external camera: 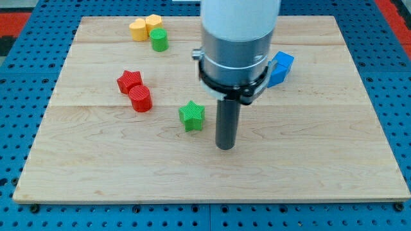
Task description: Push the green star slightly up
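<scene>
blue block (pixel 281 68) partly hidden behind arm (pixel 239 38), arm cut off at top edge

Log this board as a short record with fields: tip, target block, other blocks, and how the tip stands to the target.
tip: my tip, on the board, lower centre
target: green star, just to the view's left of the tip, slightly higher, a small gap between them
red blocks: red star and red cylinder, touching, view's left
top cluster: two yellow blocks with a green cylinder beside them
blue block: view's right, partly hidden behind the arm
surface: wooden board
</scene>
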`<state>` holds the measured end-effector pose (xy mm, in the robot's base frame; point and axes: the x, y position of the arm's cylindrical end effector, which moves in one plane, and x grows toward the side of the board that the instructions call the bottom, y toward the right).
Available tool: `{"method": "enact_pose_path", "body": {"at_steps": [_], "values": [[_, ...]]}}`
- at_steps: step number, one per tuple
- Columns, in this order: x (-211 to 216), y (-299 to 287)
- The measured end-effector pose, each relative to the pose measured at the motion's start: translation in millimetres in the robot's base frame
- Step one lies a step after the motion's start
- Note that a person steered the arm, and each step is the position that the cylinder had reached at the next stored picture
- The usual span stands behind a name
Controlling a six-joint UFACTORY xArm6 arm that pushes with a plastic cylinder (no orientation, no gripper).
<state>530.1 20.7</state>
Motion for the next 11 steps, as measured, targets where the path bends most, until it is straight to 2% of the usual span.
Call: {"method": "enact_pose_path", "body": {"at_steps": [4, 7, 8, 11], "values": [[7.4, -18.5], [-28.4, -26.5], [-28.5, -26.5], [-14.4, 1.6]]}}
